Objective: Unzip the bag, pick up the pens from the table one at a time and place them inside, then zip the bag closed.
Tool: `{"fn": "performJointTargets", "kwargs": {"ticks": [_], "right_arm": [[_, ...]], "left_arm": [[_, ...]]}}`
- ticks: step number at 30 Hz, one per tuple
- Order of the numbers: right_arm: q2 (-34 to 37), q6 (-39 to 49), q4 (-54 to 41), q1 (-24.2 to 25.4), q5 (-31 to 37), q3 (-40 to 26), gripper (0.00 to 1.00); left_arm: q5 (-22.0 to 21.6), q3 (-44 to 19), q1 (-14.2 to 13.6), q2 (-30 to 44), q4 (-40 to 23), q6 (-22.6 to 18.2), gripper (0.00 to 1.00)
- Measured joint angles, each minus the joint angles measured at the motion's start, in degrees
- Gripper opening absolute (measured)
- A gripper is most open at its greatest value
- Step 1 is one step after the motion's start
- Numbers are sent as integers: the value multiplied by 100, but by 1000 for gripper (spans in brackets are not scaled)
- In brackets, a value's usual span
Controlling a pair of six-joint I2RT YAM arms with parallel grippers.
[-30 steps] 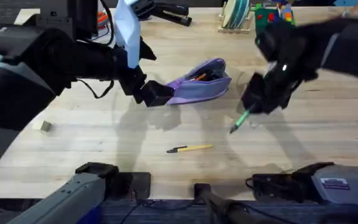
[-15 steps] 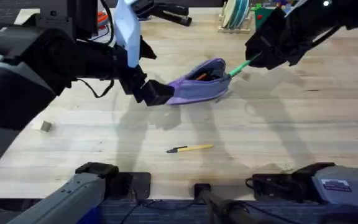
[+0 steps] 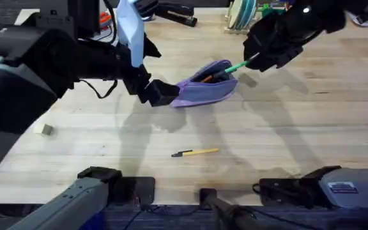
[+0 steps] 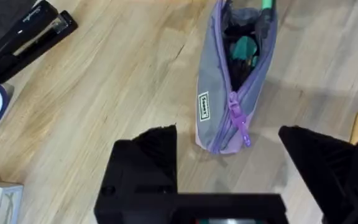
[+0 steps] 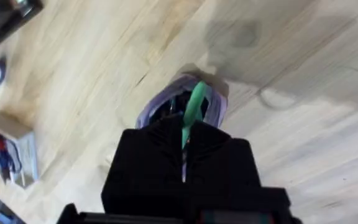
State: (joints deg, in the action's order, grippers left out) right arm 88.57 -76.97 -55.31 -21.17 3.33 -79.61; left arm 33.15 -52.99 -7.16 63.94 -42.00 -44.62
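Since a second ago my right tool (image 3: pixel 255 59) has carried the green pen (image 3: pixel 235 66) up from low over the table (image 3: pixel 286 128) to the far end of the bag (image 3: pixel 206 86); half a second ago the pen was already at that end, and its tip now lies slightly further over the opening. Right tool: fingers pressed together on the green pen, seen clearly in the right wrist view, where the pen (image 5: pixel 193 112) runs out from between them toward the dark mouth of the bag (image 5: pixel 166 106). Overhead view gives the pen as tilted, with its free end over the bag's open top. Left wrist view adds what overhead cannot: the zipper is open along most of the bag (image 4: pixel 232 87), the lilac pull (image 4: pixel 236 115) hangs at the near end, and dark and teal contents show inside. Same view shows my left tool (image 4: pixel 229 146) with fingers spread, one on either side of the bag's near end, not touching it as far as I can tell. Overhead view places the left tool (image 3: pixel 161 94) at the bag's left end. Yellow pen (image 3: pixel 195 153) lies flat on the table, well apart from the bag and from both tools, nearer the arm bases. Bag rests on the table between the two tools.
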Motion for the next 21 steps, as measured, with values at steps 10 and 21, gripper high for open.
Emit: {"fn": "performJointTargets", "kwargs": {"ticks": [10,21], "right_arm": [[617,-1165,586,-238,28,0,31],[1070,-1411,857,-679,-94,0,31]], "left_arm": [[0,0,0,2,0,0,994],[0,0,0,1,0,0,994]]}}
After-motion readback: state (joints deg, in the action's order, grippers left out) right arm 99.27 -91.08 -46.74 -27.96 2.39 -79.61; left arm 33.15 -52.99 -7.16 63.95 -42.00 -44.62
